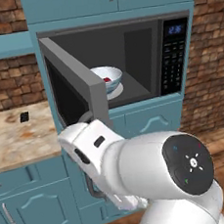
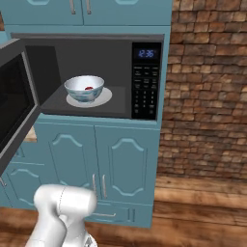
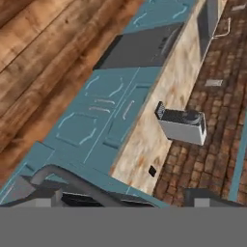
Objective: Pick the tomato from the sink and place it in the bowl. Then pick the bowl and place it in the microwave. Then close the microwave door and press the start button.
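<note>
Tomato is lying as a small red ball inside the bowl, and the bowl is sitting on the turntable plate inside the microwave, so I am judging both placing steps done. I am seeing the microwave door standing wide open; closing it and pressing start on the control panel are remaining. My gripper's jaws are standing wide apart, holding nothing, close beside the door's handle.

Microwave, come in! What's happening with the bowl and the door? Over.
Bowl inside microwave, tomato in it. Door open. Hand open, empty, near door handle.
</note>
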Robot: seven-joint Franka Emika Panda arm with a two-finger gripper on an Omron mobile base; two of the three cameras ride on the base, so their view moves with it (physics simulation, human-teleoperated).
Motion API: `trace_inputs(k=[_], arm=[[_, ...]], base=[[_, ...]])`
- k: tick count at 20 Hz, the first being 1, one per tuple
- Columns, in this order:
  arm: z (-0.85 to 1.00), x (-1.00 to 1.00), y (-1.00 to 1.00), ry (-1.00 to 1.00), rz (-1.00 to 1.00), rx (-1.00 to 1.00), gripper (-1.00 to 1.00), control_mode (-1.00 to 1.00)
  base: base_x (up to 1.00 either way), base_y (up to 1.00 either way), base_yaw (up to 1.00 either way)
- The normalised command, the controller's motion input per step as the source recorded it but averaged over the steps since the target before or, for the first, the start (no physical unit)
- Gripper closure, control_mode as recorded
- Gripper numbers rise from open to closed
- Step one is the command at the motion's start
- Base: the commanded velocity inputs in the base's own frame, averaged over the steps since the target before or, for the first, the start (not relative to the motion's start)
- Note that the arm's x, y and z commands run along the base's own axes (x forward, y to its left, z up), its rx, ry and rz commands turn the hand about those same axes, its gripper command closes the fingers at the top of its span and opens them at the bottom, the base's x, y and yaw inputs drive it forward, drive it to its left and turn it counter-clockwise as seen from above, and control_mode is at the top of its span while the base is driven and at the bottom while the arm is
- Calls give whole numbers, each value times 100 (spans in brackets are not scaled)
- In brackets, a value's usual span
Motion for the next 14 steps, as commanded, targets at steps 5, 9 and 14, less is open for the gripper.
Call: trace_inputs(k=[5,9,14], arm=[[-32,96,52,-2,-49,-8,-100,-100],[-59,100,27,0,-30,-4,-100,-100],[-37,80,40,0,-13,-7,-100,-100]], base=[[0,0,0],[0,0,0],[0,0,0]])
